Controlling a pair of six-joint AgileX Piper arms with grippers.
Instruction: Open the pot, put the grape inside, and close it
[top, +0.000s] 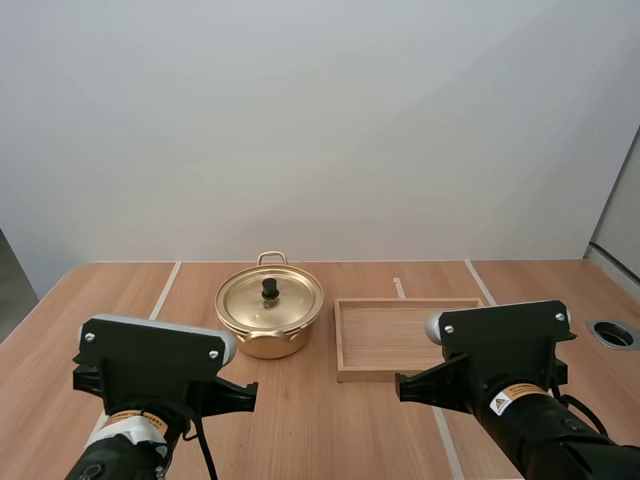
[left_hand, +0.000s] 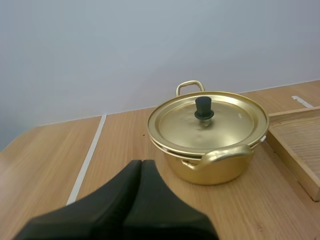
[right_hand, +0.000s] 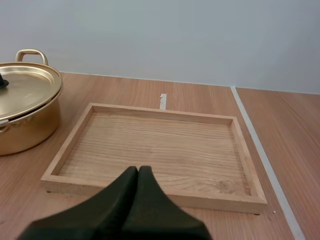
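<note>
"Two grippers, and neither one carrying anything?"

"Neither. The left gripper (left_hand: 141, 162) has its fingers pressed together into one dark wedge, and the right gripper (right_hand: 138, 169) is closed on nothing in the same way. I'd read that as a resting pose, with the job done."

"Where's the pot?"

"The pot (top: 269, 312) stands on the table (top: 300, 430), ahead and to the right of the left gripper and well apart from it. Its lid (top: 290, 298) sits flat and square on the rim, with the black knob (top: 270, 288) upright in the middle. One side handle (left_hand: 220, 156) faces the left gripper, and the other is on the pot's far side."

"And the right arm?"

"It's on the pot's right, on the near side of the wooden tray (top: 343, 340). The tray lies just beside the pot on that side, and I can't tell whether they touch. The right gripper's tips point at the tray's near rim, with the pot off to their left."

"Why set it out like that?"

"My guess is that the pot went to the left arm, since the knob sits ahead and to the right of its wedge. The tray beside the pot looks like a handy place to have parked the lid."

"So what comes next?"

"Probably the arms stay back from the pot, with the lid left on."
</note>
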